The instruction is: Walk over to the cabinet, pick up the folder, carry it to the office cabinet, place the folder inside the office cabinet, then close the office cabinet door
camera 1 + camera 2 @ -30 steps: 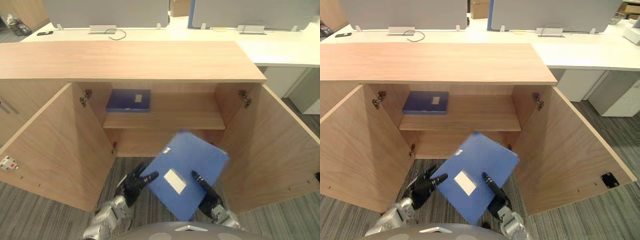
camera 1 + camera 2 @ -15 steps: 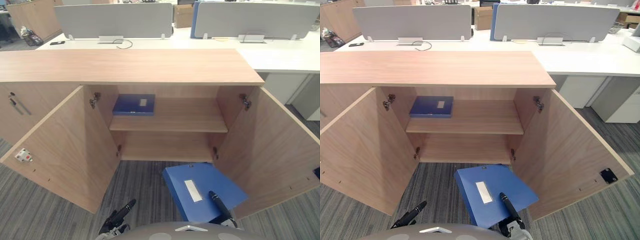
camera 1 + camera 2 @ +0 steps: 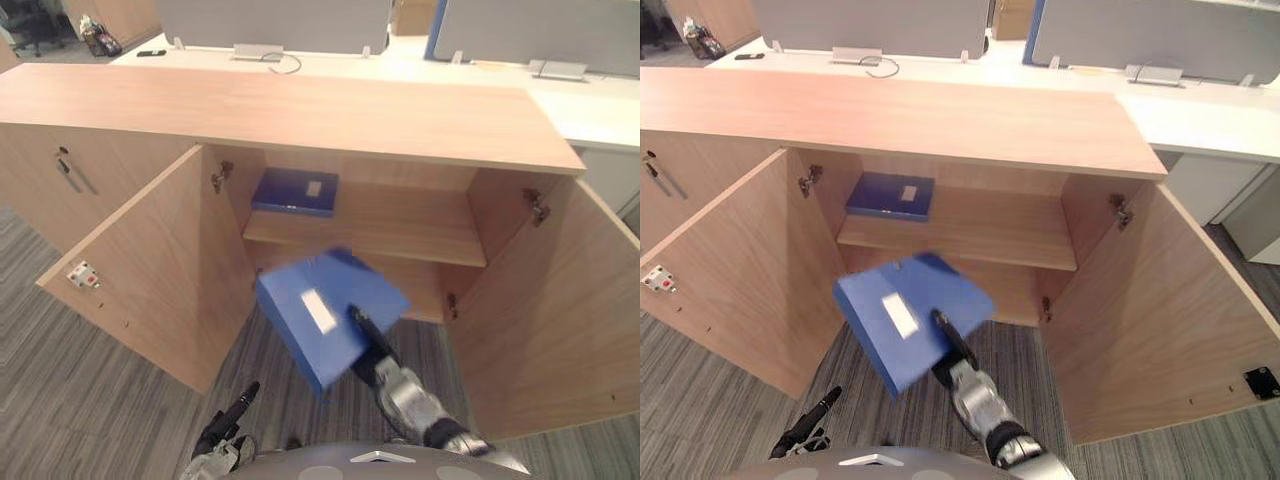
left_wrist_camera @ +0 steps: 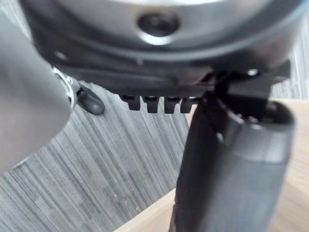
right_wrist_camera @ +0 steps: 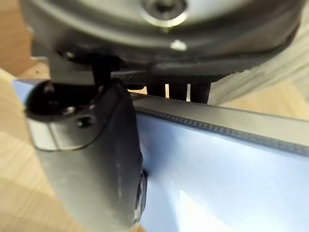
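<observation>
Left robot hand (image 3: pixel 228 425): low in front of the office cabinet (image 3: pixel 300 115), off its left door (image 3: pixel 150 270), fingers loosely straight and holding nothing; it is the farther hand from the folder.
Right robot hand (image 3: pixel 372 345): raised in front of the office cabinet's opening, clamped on the folder's near edge, with the thumb lying on the top cover and the fingers underneath, as the right wrist view shows.
Folder (image 3: pixel 300 295): blue, carried in the air just outside the office cabinet's opening, between its two open doors and nearer the left one; it lies straight ahead of the right robot hand.
Long axis: askew to the office cabinet's front edge, one corner pointing into the opening. By my reading it needs squaring up before it goes in.
Right door (image 3: pixel 560 320): swung wide, well apart from the folder.
Lower compartment (image 3: pixel 420 285): bare board inside the office cabinet, directly beyond the folder; likely the closer place to put it.
Upper shelf (image 3: pixel 420 235): inside the office cabinet, free on its right part.
Second folder (image 3: pixel 295 192): blue, flat on the upper shelf at the office cabinet's left side.
</observation>
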Motion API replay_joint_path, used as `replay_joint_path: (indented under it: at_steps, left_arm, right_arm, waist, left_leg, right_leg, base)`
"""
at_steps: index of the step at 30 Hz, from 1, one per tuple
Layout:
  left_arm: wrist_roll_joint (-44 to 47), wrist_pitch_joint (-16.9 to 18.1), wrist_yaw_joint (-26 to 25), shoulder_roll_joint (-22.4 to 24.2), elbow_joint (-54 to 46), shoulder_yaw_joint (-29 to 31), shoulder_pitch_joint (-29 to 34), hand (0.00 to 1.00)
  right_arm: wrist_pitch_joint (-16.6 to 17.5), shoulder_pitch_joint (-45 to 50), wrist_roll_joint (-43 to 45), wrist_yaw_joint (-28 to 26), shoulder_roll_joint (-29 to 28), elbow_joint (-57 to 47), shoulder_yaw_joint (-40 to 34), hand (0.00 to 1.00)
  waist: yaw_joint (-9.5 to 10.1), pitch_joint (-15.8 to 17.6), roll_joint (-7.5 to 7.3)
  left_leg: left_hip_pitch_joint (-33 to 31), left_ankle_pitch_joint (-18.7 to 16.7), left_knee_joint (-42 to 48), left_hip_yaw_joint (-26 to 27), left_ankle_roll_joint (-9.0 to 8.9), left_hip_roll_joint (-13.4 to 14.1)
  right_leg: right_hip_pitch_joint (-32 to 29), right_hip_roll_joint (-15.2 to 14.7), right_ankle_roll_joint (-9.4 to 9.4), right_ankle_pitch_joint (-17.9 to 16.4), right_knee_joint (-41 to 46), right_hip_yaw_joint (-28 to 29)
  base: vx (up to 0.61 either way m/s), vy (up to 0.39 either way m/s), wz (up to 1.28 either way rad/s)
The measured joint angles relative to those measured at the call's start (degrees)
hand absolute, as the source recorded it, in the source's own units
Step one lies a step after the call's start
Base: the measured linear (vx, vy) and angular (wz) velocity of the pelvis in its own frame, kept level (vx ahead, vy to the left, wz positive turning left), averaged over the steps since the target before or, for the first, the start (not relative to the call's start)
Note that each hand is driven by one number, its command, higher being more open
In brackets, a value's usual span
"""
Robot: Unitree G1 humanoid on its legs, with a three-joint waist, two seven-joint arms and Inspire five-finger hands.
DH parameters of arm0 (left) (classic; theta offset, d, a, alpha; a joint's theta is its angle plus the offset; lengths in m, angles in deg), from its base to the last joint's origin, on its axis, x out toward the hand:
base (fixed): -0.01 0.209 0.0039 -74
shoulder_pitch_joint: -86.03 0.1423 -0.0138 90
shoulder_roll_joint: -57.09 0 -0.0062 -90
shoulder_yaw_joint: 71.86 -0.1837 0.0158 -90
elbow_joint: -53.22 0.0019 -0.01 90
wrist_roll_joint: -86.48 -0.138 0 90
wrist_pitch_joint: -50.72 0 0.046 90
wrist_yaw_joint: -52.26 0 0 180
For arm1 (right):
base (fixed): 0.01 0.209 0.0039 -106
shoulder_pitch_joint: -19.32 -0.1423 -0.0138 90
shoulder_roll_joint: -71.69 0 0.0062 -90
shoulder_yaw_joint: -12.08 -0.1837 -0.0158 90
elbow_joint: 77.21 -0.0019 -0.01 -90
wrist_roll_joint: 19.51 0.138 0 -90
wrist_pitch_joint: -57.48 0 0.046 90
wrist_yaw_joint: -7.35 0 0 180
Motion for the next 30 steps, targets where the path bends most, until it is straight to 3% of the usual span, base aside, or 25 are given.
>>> replay_joint_path:
  at_steps: [8,16,19,21,22,23,25,26,30]
  left_arm:
    - [-0.7,0.0,-1.1,0.5,0.5,4.1,0.1,1.0]
    - [-0.4,0.0,-2.0,0.4,-0.1,0.6,-1.6,1.0]
    - [0.1,0.0,-3.0,-0.5,-1.9,-2.7,-3.3,1.0]
    - [0.7,0.1,-3.2,-0.6,-3.3,-3.3,-3.5,1.0]
    - [1.6,0.3,-3.1,-0.3,-4.6,-3.4,-3.5,1.0]
    - [1.8,0.4,-2.9,0.2,-5.2,-3.6,-3.3,1.0]
    - [1.8,0.4,-2.7,2.2,-5.7,-3.8,-3.2,1.0]
    - [1.8,0.4,-2.7,2.2,-5.7,-3.9,-3.5,1.0]
    - [2.3,0.3,-3.4,2.6,-6.2,-0.5,-3.0,1.0]
  right_arm:
    - [4.5,-1.8,1.6,1.1,0.6,-5.8,-3.5,0.0]
    - [5.1,-1.1,2.2,3.2,2.4,-4.8,-6.1,0.0]
    - [5.2,-1.1,2.1,4.0,3.8,-4.5,-9.2,0.0]
    - [5.6,-1.2,2.1,4.8,4.3,-3.3,-10.7,0.0]
    - [6.3,-1.2,2.2,5.3,4.7,-3.2,-11.6,0.0]
    - [6.8,-1.3,2.2,5.4,5.2,-3.2,-12.1,0.0]
    - [7.7,-2.7,2.1,5.4,7.0,-3.3,-13.8,0.0]
    - [8.3,-3.4,2.2,5.6,7.2,-3.4,-14.9,0.0]
    - [8.3,-4.4,2.3,6.5,4.7,-3.5,-16.3,0.0]
  waist:
    - [0.82,1.5,-0.46]
    - [0.99,1.8,0.65]
    - [1.07,2.5,1.63]
    - [1.11,3.3,1.93]
    - [1.6,4.1,1.78]
    - [1.68,4.1,2.31]
    - [1.73,4.1,6.14]
    - [2.01,4.0,5.85]
    - [3.33,5.2,4.37]
  left_leg:
    - [-0.1,-0.5,-0.2,-0.5,-0.94,2.1]
    - [-2.5,-2.4,0.9,-2.5,-3.12,4.6]
    - [-10.5,-10.5,18.5,-2.7,-3.83,7.2]
    - [-13.7,-11.4,30.2,-0.8,-4.53,8.6]
    - [-15.9,-14.4,34.6,0.8,-4.17,9.1]
    - [-16.4,-15.1,33.2,0.8,-3.97,9.2]
    - [-17.1,-9.6,25.1,-0.4,-1.86,9.7]
    - [-16.5,-9.8,24.5,0.4,-1.2,8.2]
    - [-16.4,-9.9,28.0,1.1,-1.04,7.1]
  right_leg:
    - [2.3,2.3,-0.32,0.5,-4.3,-1.4]
    - [4.1,5.3,-1.48,0.1,-8.8,-4.4]
    - [5.4,6.0,-1.47,0.0,-8.9,-7.0]
    - [8.3,5.5,-1.48,0.1,-8.8,-7.2]
    - [10.0,4.6,-1.51,0.1,-8.6,-6.6]
    - [10.3,4.6,-1.51,0.1,-8.5,-6.6]
    - [10.2,5.1,-0.68,-0.5,-7.6,-6.2]
    - [9.6,4.0,0.47,-1.4,-7.7,-5.6]
    - [10.6,2.0,0.72,-2.2,-9.0,-4.7]
  base:
    - [0.05,-0.038,0.0]
    - [0.14,-0.057,0.1]
    - [0.14,-0.063,0.25]
    - [0.14,0.051,0.24]
    - [0.15,0.103,0.11]
    - [0.1,0.107,-0.12]
    - [0.08,0.134,-0.28]
    - [0.12,0.198,-0.28]
    - [0.05,0.086,-0.18]
